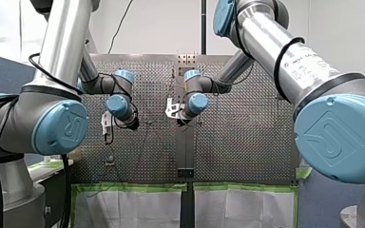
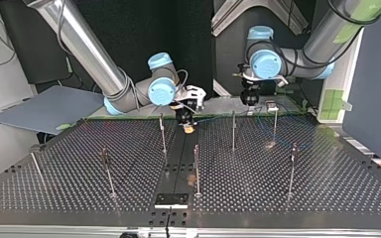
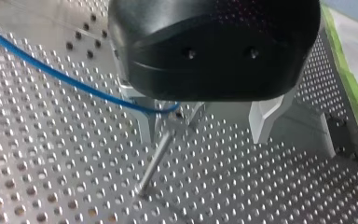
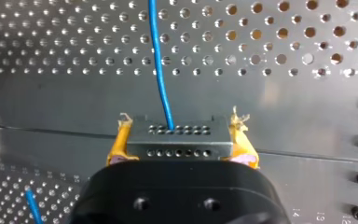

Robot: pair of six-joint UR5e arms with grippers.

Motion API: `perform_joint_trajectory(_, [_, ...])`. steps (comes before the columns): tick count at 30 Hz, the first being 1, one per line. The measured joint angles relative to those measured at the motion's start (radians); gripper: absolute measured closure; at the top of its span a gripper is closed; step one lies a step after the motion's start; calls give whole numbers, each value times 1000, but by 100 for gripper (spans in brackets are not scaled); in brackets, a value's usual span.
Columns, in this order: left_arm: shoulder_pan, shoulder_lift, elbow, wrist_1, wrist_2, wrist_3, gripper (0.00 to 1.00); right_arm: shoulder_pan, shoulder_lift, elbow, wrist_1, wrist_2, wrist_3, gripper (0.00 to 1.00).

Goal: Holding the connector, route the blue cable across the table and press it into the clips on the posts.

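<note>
1. The connector (image 4: 177,137) is clenched at its two short ends by the yellow pads (image 4: 118,144) of my right gripper (image 4: 181,140). These jaws are closed on it, and it is held just over a plain strip of the counter (image 4: 284,107).
2. The blue cable (image 4: 161,70) leaves the far face of the connector. From the connector its long axis runs straight ahead, in line with the jaws' reach.
3. Well away from the connector, at the cable's other visible stretch, my left gripper (image 3: 204,127) is found with its jaws spread and grasping nothing.
4. There the cable bends close past one metal finger (image 3: 144,123), just at the top of a post (image 3: 154,158) that stands between the spread jaws.
5. The coming move is judged to turn on this: the post lies far from the connector and directly under my left arm, so that arm is the nearer for pressing, while tension is kept from the connector's end by my right.
6. Whether the cable is already seated on the post's top cannot be told.
</note>
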Motion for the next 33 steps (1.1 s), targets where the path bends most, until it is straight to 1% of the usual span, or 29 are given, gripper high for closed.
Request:
perform_joint_trajectory(4, [-23,33,-16,1,10,-12,1,1,-6,3,14,1,-1,100])
perform_joint_trajectory(7, [-39,56,-28,10,24,-21,1,-1,-18,12,19,3,-1,100])
perform_joint_trajectory(11, [-64,86,-44,40,51,-43,1,-4,-45,34,20,4,0,100])
perform_joint_trajectory(15, [-86,93,-47,72,64,-69,1,-8,-66,57,20,6,2,100])
perform_joint_trajectory(19, [-104,79,-40,103,79,-89,1,-11,-79,71,20,7,3,100])
perform_joint_trajectory(25, [-139,33,0,135,66,-98,1,-14,-91,82,20,8,3,100])
perform_joint_trajectory(29, [-159,-3,25,161,61,-125,1,-21,-109,102,19,9,4,100])
perform_joint_trajectory(33, [-170,-35,48,169,58,-155,1,-24,-121,114,18,7,4,100])
